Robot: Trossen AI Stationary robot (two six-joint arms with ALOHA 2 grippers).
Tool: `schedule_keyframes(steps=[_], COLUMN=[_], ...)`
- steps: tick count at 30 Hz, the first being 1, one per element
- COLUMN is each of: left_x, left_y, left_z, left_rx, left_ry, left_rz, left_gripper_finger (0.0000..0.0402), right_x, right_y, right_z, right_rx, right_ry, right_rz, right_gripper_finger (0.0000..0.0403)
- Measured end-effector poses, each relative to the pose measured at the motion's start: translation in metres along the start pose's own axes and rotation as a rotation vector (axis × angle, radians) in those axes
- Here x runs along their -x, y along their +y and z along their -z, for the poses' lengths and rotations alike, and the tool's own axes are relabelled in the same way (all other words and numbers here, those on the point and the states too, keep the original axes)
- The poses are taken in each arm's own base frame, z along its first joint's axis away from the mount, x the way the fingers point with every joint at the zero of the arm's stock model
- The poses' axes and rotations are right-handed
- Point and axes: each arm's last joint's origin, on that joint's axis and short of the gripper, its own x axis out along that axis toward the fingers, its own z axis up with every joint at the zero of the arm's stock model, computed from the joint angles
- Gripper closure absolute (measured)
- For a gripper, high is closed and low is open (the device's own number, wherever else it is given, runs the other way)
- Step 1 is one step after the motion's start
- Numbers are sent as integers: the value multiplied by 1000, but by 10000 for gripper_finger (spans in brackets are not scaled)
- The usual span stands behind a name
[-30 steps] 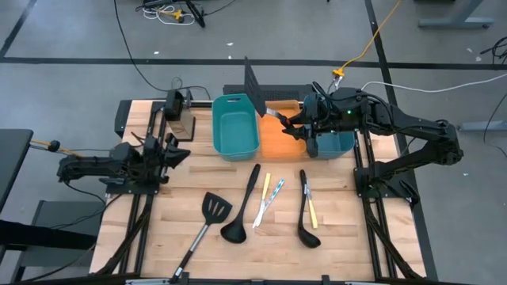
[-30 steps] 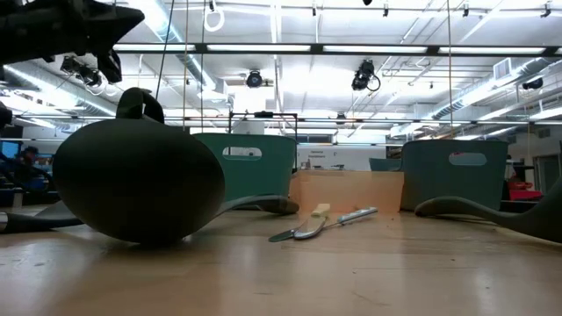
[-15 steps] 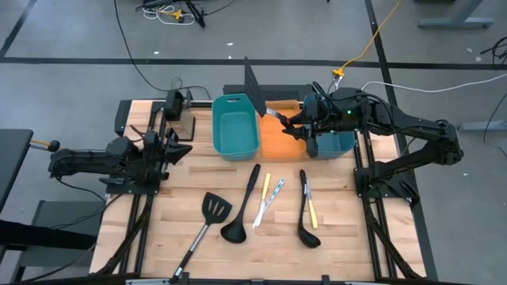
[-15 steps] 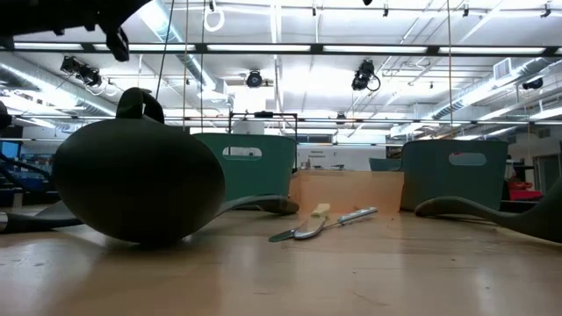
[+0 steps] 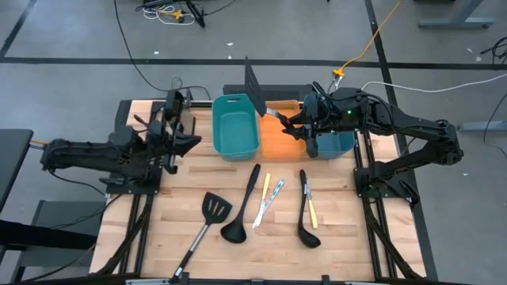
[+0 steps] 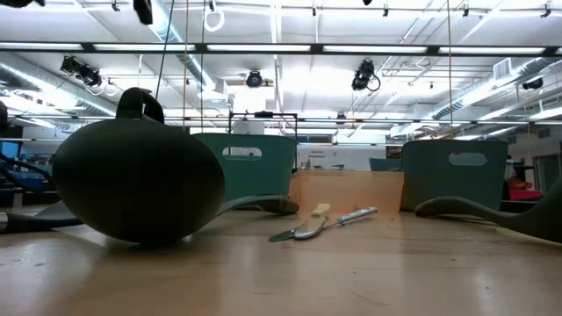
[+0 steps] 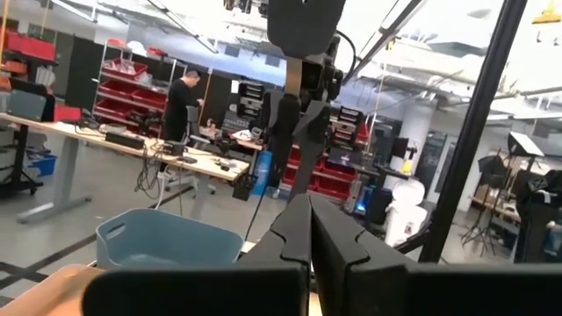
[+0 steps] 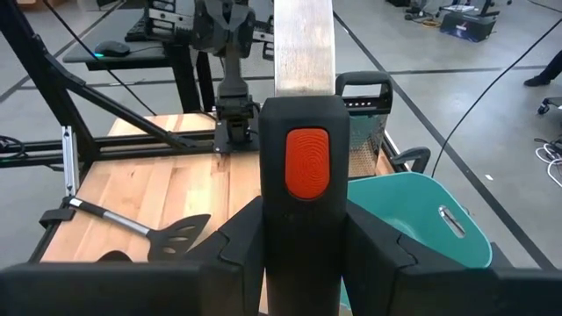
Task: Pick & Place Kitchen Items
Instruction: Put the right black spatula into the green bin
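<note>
The right gripper (image 5: 295, 124) is above the orange bin (image 5: 281, 142) at the far side of the table, its fingers clamped on the black handle of a tool (image 8: 299, 167) whose broad flat blade rises toward the teal bin (image 5: 236, 127) on the left (in the right wrist view the handle carries an orange oval grip pad and a pale metal shaft, so it looks like a scraper or turner, though its full shape is hard to make out). A second teal bin (image 5: 336, 142) sits on the other side of the orange one, partly under the right arm. The left gripper (image 5: 184, 141) is over the table's left part, near the left teal bin, with its fingers pressed together and nothing between them. On the wooden table (image 5: 348, 237) nearer the front edge lie a black slotted spatula (image 5: 207, 222), a black ladle (image 5: 242, 207) just right of it, thin yellow and teal sticks (image 5: 268, 199) side by side, and another black ladle (image 5: 306, 212) with a yellow stick (image 5: 312, 212) beside its handle. All of these rest flat, well apart from both grippers.
</note>
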Motion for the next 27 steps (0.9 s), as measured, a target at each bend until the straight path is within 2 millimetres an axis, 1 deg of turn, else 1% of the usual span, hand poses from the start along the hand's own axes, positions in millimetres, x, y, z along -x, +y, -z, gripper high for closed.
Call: schedule_keyframes(steps=[5,13,21,27], left_x=[-21,-57,-89,-105], left_y=[-6,-12,-7,1], left_z=[-10,-20,-25,-24], left_rx=[3,-54,-88,-95], left_ry=[19,46,80,84], left_rz=[-1,4,30,52], left_gripper_finger=[400,401,401,401], right_x=[0,0,0,0], right_y=[0,0,0,0], right_z=[0,0,0,0], right_rx=[0,0,1,2], right_ry=[0,-1,-1,-2], right_rz=[0,3,2,-1], right_gripper_finger=[282,282,282,282])
